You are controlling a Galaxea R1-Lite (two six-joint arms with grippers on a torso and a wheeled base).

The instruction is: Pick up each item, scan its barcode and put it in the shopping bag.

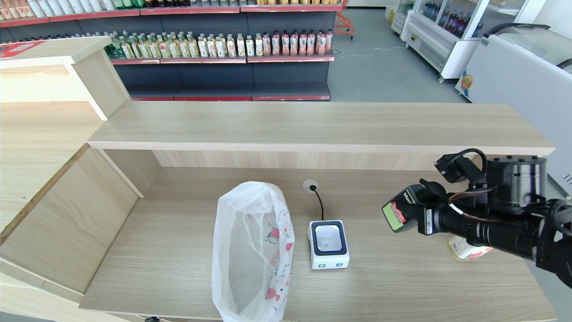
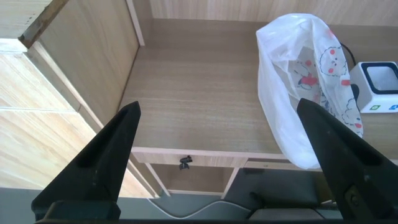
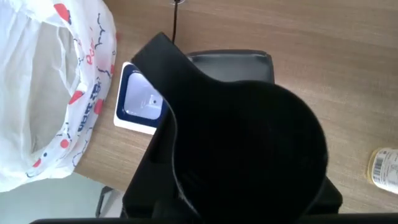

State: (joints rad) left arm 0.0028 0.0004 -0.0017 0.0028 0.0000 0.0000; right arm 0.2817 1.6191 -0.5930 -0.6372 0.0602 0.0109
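Observation:
My right gripper (image 1: 413, 210) is shut on a black container with a green and red end face (image 1: 395, 215), held in the air to the right of the scanner. In the right wrist view the black container (image 3: 249, 155) hides the fingers. The white scanner (image 1: 328, 243) sits at mid-counter with its cable running to a hole behind it. Just left of it stands the open white shopping bag (image 1: 252, 255). My left gripper (image 2: 219, 106) hangs open and empty in front of the counter's left part, left of the shopping bag (image 2: 305, 81).
A small labelled bottle (image 1: 464, 249) lies on the counter under my right arm, also seen as the bottle (image 3: 385, 168). A raised wooden ledge (image 1: 313, 125) runs behind the counter (image 1: 178, 232), and a side wall (image 1: 67, 223) closes its left end.

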